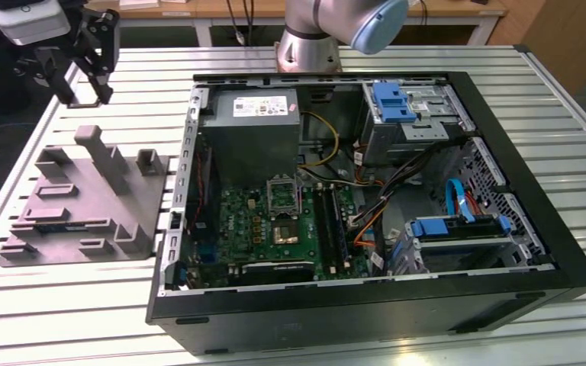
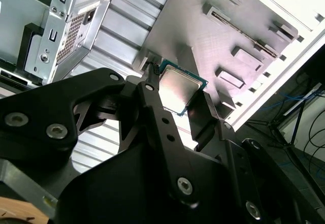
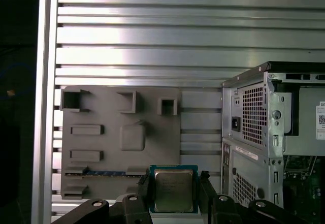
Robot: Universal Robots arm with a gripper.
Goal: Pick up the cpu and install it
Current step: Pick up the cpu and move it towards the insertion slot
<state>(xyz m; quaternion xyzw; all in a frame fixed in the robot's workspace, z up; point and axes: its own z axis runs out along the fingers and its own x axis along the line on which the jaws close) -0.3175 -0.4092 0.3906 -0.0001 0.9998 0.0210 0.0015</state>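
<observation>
Fingers (image 2: 155, 107) clamp the cpu (image 2: 179, 88) by two opposite edges, its metal top facing the camera in both wrist views. Beyond it, the first wrist view shows the grey tray (image 3: 117, 117) on the slatted table (image 3: 152, 31), beside the computer case (image 3: 254, 112). The exterior view adds the gripper (image 1: 88, 95) raised near the tray, and the motherboard (image 1: 272, 221) inside the open case.

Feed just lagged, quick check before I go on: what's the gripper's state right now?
Gripper: closed, holding the cpu by its edges between the two fingers.
</observation>
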